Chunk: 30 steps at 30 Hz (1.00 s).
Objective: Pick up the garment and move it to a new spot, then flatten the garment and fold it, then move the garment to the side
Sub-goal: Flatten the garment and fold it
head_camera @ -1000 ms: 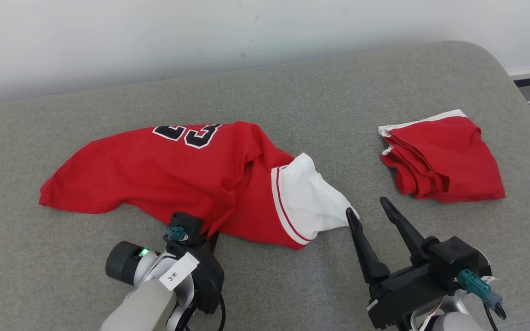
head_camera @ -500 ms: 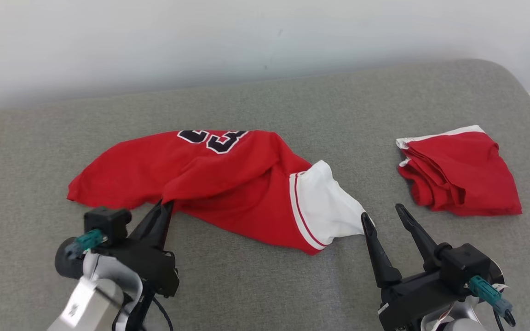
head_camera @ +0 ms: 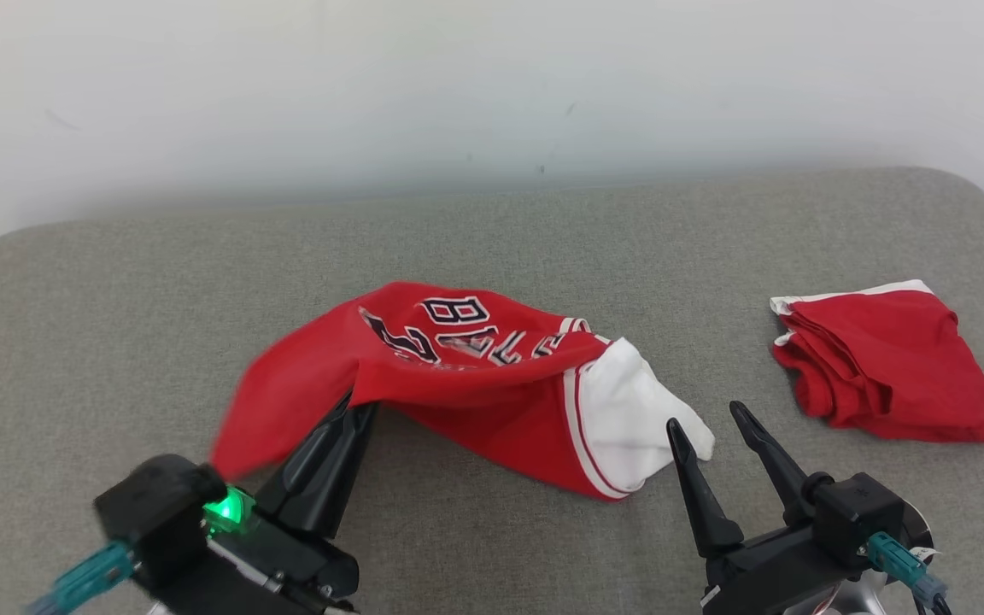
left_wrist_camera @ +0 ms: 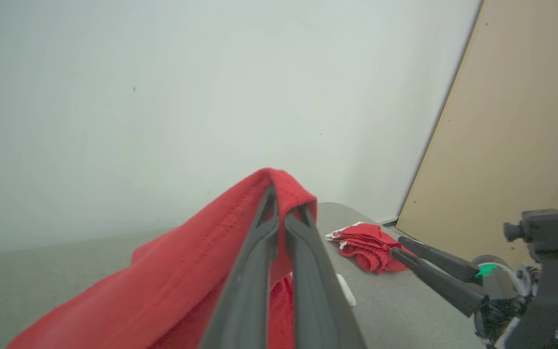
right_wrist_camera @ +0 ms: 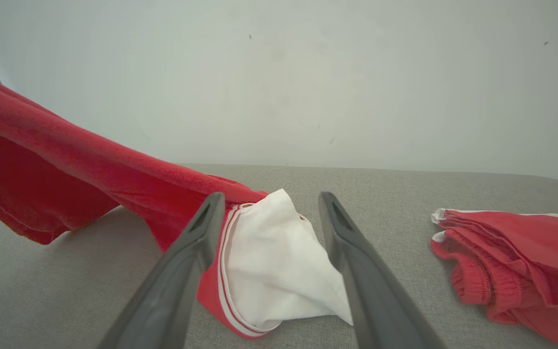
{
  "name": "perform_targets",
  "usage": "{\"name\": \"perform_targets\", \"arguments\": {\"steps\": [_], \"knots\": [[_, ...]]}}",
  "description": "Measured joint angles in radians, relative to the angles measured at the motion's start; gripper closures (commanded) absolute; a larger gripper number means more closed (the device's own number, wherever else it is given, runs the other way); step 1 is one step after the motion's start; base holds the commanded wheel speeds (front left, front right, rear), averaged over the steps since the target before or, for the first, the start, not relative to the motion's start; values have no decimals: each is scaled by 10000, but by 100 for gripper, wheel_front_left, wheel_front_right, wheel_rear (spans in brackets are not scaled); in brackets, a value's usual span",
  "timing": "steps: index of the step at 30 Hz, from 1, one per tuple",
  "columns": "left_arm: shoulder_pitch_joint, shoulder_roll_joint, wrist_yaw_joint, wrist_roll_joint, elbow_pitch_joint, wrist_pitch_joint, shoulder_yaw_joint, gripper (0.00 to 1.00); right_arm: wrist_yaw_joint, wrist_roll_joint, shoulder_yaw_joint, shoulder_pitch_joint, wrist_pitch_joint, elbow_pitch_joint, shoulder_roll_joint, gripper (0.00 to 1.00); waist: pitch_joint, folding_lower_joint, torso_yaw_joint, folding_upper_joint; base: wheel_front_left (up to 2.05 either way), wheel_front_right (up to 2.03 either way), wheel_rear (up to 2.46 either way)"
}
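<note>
On my feed the grey cushion (head_camera: 492,222) takes up most of the view. The red jersey (head_camera: 475,384) sits around its middle, with one end hoisted off the fabric and the white sleeve (head_camera: 629,418) end resting down (lettering up top, all crumpled). A folded red bundle (head_camera: 885,367) lies well apart on the right. The left gripper (head_camera: 354,410) is pinched tight on the jersey's red hem. The right gripper (head_camera: 704,416) is spread wide, sleeve tip between its fingers.

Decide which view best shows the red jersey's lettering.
Head view: the lettering faces it on the jersey. Left wrist view gives plain red cloth; right wrist view, red cloth and the white panel.
</note>
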Motion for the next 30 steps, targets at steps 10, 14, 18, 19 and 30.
{"name": "perform_targets", "arguments": {"steps": [10,14,18,19,30], "knots": [[-5,918,698,113,-2445,1083,899,100,0,0,102,56,98,-128,-15,0,-44,0,20,-1,0,0,0],[-430,1592,924,-17,372,2182,1534,100,19,-2,263,16,153,-290,-6,0,93,1,-79,0,0,0,0],[-616,2406,911,407,2700,3413,1118,100,102,-6,408,-291,244,-362,6,0,324,2,-234,0,0,0,0],[-616,2483,903,493,3051,3670,953,100,102,-13,416,-356,280,-387,6,0,388,1,-286,0,0,0,0],[-2129,2196,750,1237,5248,4778,343,0,104,-17,309,-762,290,-336,-17,0,1129,2,-792,0,0,0,0]]}}
